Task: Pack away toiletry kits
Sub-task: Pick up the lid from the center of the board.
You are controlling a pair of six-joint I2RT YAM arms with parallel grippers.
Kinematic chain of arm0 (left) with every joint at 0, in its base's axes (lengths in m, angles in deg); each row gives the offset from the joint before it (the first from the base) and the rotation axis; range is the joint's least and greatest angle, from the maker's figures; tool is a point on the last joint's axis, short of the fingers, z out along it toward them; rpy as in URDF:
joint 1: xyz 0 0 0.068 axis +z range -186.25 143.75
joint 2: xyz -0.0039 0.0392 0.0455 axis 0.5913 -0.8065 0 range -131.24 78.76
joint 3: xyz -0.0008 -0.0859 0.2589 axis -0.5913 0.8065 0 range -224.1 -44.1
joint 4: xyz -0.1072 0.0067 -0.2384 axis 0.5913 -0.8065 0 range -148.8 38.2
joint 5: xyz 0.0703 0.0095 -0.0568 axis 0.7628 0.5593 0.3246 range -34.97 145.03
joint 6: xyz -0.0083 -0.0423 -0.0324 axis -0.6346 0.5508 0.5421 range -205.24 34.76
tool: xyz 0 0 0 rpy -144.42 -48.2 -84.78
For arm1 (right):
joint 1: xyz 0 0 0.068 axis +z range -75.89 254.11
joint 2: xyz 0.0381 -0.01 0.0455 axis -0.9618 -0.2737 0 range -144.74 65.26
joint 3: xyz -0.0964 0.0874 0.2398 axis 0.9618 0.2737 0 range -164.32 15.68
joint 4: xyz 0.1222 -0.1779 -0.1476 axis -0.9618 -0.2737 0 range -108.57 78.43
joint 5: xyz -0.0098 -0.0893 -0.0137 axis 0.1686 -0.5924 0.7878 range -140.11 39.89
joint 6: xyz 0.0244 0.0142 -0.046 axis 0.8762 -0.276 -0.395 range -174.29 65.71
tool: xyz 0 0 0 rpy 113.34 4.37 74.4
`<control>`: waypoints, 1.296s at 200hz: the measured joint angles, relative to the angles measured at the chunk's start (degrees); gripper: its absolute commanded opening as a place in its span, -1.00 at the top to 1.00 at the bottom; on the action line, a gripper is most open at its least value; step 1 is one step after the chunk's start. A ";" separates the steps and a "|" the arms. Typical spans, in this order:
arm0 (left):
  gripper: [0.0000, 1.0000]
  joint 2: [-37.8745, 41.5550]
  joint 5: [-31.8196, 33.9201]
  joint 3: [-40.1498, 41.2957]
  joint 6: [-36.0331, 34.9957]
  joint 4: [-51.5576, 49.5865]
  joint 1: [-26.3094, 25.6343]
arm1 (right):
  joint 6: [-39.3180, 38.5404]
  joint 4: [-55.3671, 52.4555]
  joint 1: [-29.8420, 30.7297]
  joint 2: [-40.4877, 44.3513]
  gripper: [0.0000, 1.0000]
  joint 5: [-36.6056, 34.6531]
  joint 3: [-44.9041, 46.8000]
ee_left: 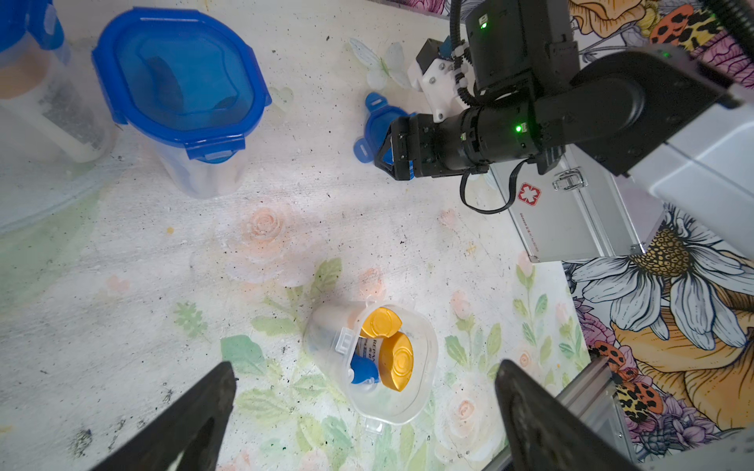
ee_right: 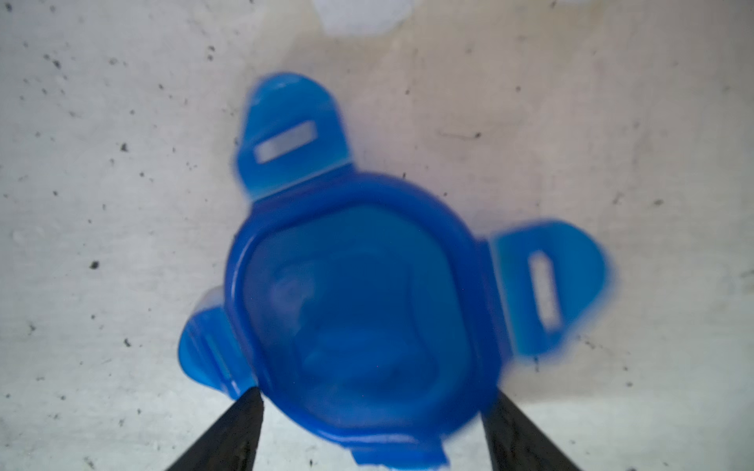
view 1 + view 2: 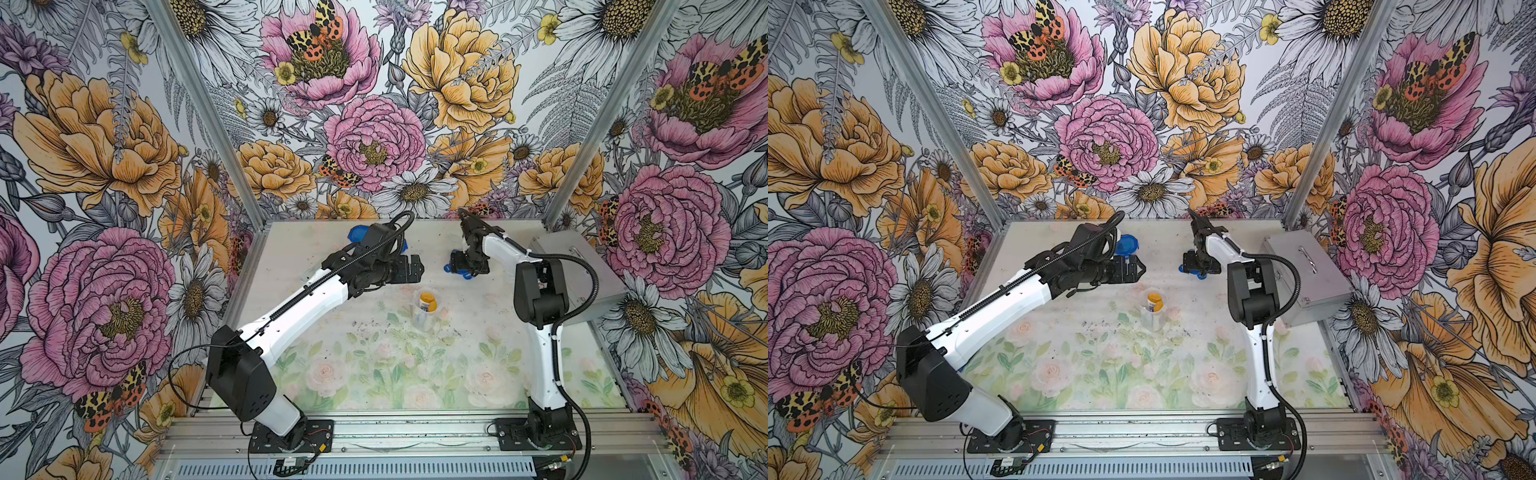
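Observation:
A clear plastic cup (image 3: 424, 322) (image 3: 1152, 322) (image 1: 326, 326) stands open mid-table. Inside it are two orange-capped bottles (image 1: 395, 361) and a blue-ended item (image 1: 363, 371). My left gripper (image 3: 409, 268) (image 3: 1136, 268) (image 1: 366, 367) hovers above and behind the cup, its jaws wide open and holding nothing. Farther back to the right, a blue four-tab lid (image 3: 449, 268) (image 3: 1183, 268) (image 1: 377, 122) (image 2: 359, 293) lies flat on the table. My right gripper (image 3: 461, 272) (image 3: 1194, 272) (image 2: 371, 395) points down over it, with a fingertip against the lid's rim on each side.
A closed cup with a blue lid (image 1: 183, 81) (image 3: 1126, 243) stands at the back left, partly hidden by my left arm. Another cup (image 1: 32, 81) is beside it. A silver metal case (image 3: 582, 270) (image 3: 1308, 274) (image 1: 571, 212) lies along the right wall.

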 measured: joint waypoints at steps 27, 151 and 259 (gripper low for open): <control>-0.97 0.39 0.00 1.27 0.09 0.46 0.00 | -0.42 -0.35 0.15 0.31 -0.61 -0.50 0.50; -0.97 4.35 0.87 4.63 1.75 1.51 -0.02 | -2.23 -0.37 0.63 0.79 0.19 -1.73 1.53; -0.97 8.46 2.05 8.37 3.80 1.92 -0.07 | -2.97 -0.37 1.51 2.45 0.47 -1.62 3.96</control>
